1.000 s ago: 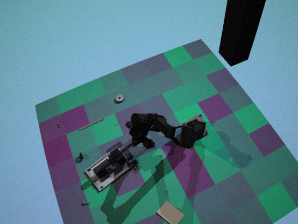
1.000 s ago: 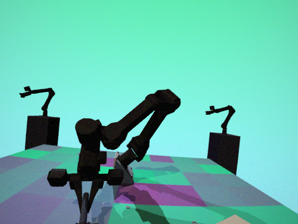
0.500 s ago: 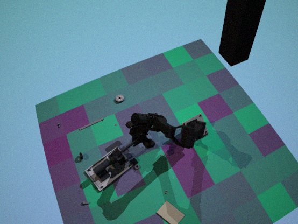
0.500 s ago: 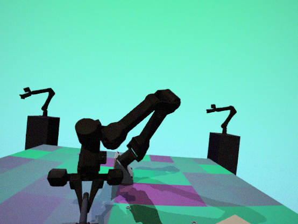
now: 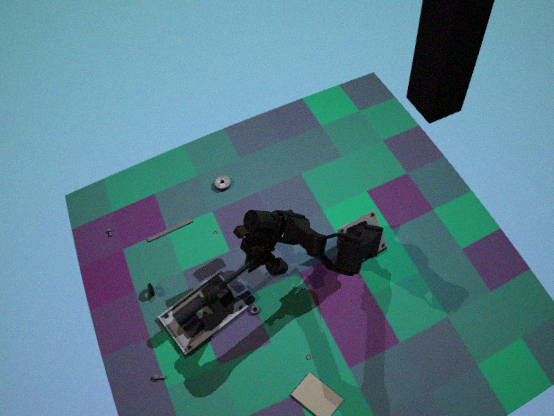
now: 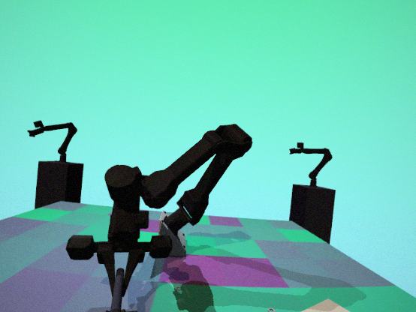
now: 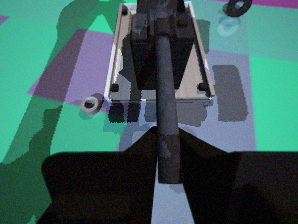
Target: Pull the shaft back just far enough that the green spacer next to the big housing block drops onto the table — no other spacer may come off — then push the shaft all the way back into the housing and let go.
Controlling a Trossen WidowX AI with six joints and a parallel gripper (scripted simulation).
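My gripper (image 5: 253, 262) (image 6: 119, 286) (image 7: 163, 131) is shut on the shaft (image 5: 239, 272) (image 6: 117, 294) (image 7: 166, 80), a long dark grey rod, close to its free end. From the fingers the shaft runs into a dark block (image 7: 142, 62) on the pale-rimmed base plate (image 5: 186, 351) (image 7: 114, 57). In the top view a thick dark cylinder lies farther along the plate. A dim green sliver (image 5: 204, 298), which looks like the green spacer, shows between the dark parts there. It is in shadow, and whether it still sits on the shaft I cannot tell. The wrist view hides it.
A small grey ring (image 5: 254, 310) (image 7: 91, 105) lies beside the base plate's near corner. A dark ring (image 5: 150, 290) (image 7: 239, 6) is on its other side. A thin bar (image 5: 170, 230), a pale disc (image 5: 222, 183) and a tan board (image 5: 317, 395) lie farther off.
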